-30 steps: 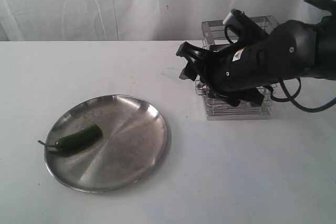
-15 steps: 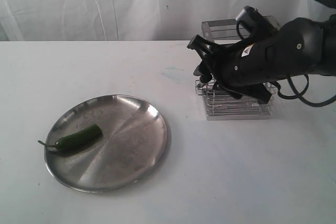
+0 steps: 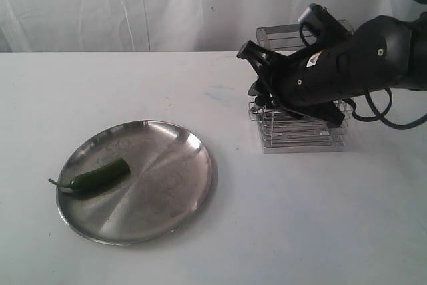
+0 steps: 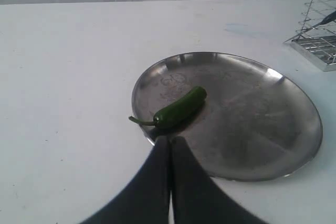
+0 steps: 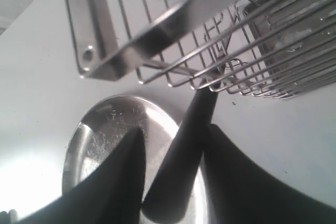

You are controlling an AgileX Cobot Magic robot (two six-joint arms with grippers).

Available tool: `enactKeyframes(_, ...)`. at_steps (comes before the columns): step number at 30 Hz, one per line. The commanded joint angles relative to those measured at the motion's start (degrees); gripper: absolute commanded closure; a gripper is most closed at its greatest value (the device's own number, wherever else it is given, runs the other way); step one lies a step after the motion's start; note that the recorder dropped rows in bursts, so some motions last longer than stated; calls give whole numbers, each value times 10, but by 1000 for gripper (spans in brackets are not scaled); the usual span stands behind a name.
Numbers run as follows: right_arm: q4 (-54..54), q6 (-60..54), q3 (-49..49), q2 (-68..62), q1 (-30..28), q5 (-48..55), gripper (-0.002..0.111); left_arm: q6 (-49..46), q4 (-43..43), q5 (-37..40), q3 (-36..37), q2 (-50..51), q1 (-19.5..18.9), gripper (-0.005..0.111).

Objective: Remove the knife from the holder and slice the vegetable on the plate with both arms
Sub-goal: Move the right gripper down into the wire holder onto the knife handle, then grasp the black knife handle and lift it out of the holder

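Knife (image 5: 184,156) | in holder (image 5: 157,30), handle sticking out | right jaws apart astride handle, not yet clamped | left jaws together well above table, back from plate (image 4: 283,145) | handle to be clamped squarely, then drawn out along its own line, clear of wires

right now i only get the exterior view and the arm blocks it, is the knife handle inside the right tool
observer: Yes. The right wrist view shows the knife with its handle between the fingers of the right tool, and a gap on one side.
operator: is it out of the holder
observer: No. Its far end runs in among the wire bars of the holder.
operator: where's the left tool
observer: The left tool is shut, held well above the table, back from the plate.
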State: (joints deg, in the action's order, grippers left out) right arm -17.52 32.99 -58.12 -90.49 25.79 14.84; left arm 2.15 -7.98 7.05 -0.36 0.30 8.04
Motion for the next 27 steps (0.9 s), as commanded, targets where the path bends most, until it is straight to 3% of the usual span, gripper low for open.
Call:
enactKeyframes(1, 6, -51, -28, -2, -2, 36, 87, 5, -2, 2, 4, -3, 1, 107)
enactKeyframes(7, 6, -107, -33, -2, -2, 95, 101, 5, -2, 2, 4, -3, 1, 107)
enactKeyframes(19, 31, -156, -67, -2, -2, 127, 101, 5, -2, 2, 4, -3, 1, 107)
enactKeyframes(27, 108, -274, -138, -2, -2, 192, 101, 5, -2, 2, 4, -3, 1, 107)
